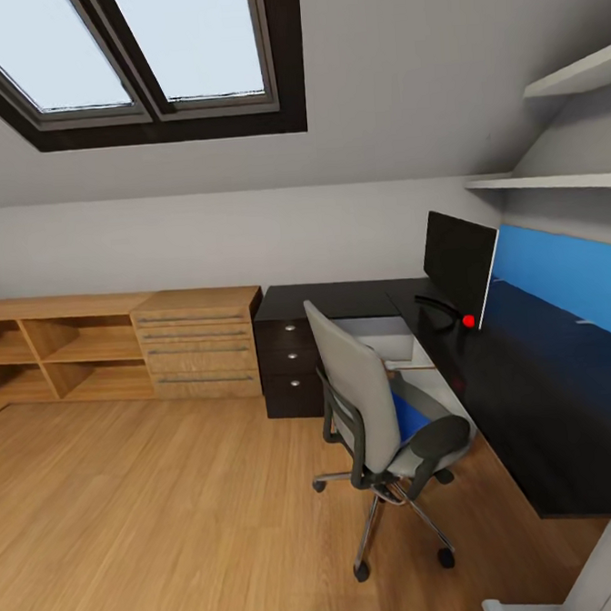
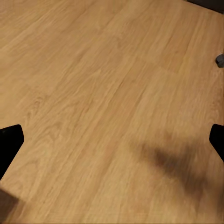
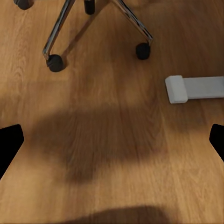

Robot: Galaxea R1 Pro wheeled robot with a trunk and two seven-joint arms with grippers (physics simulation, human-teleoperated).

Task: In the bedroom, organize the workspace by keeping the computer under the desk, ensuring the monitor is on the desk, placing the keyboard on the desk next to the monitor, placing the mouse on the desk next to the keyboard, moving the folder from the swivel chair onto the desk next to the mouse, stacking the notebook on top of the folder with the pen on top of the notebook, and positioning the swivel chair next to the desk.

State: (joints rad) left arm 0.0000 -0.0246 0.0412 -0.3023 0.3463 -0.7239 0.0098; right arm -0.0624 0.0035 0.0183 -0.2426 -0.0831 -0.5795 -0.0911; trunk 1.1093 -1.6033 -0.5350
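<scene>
The bedroom is spreading out ahead in the head view: skylight (image 1: 151, 52) overhead, plank floor (image 1: 156, 516) below. The table (image 1: 550, 416), far ahead of both jaws, is running black-topped along the blue wall panel (image 1: 567, 269), with its drawer unit (image 1: 290, 366) at the corner. The monitor (image 1: 459, 263) is standing on it already. The swivel chair (image 1: 377, 419) is sitting close against the table's edge. The folder (image 1: 409, 415) is lying flat on its seat, mostly hidden behind the backrest.

Judging by its look, the folder is thin, light and somewhat flexible, likely slick; pinching an overhanging edge seems the safest hold.

The left jaws (image 2: 112, 140) are hanging spread over bare floor, holding nothing; the right jaws (image 3: 112, 140) are spread likewise, empty. The right wrist view is showing what the head view barely catches: the chair's star base (image 3: 93, 23) and castors ahead of the jaws, and a white table foot (image 3: 196, 88) to one side.
</scene>
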